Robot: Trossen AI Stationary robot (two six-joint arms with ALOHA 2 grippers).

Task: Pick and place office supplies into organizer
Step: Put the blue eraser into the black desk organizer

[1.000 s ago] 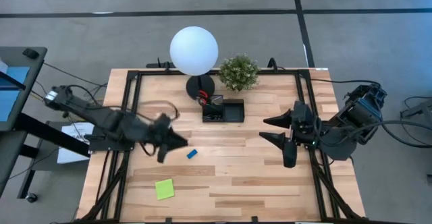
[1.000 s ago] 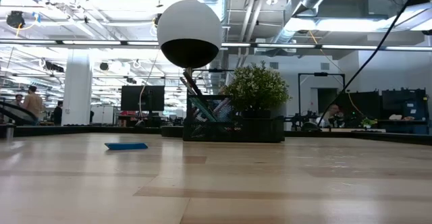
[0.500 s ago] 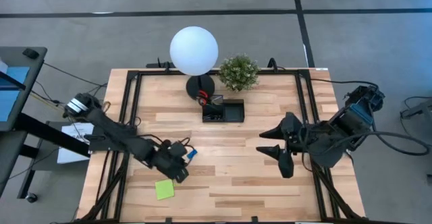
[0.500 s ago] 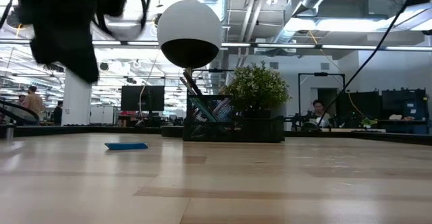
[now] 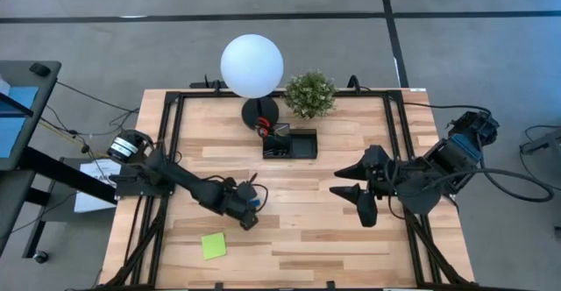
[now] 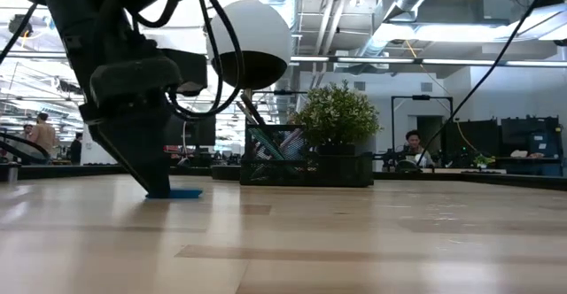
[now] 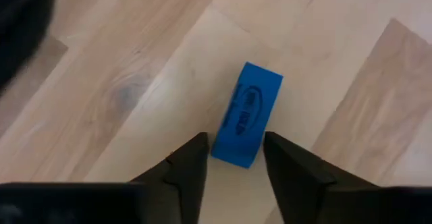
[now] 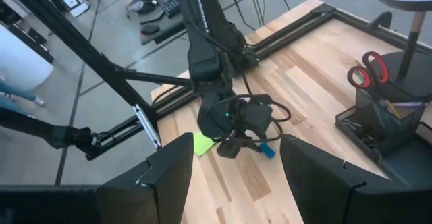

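The left gripper (image 7: 233, 158) is reaching down to the table (image 5: 351, 230) with its fingers spread on either side of the blue eraser (image 7: 247, 114); whether they are touching it is hard to tell. The eraser is lying flat, well apart from the organizer (image 5: 291, 144). The right gripper (image 5: 354, 192) is hovering partly open.

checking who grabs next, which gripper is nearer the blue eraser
Left. The left gripper is down at the blue eraser, open fingers either side of its near end. The right gripper hovers open well off to the eraser's right, across the table.
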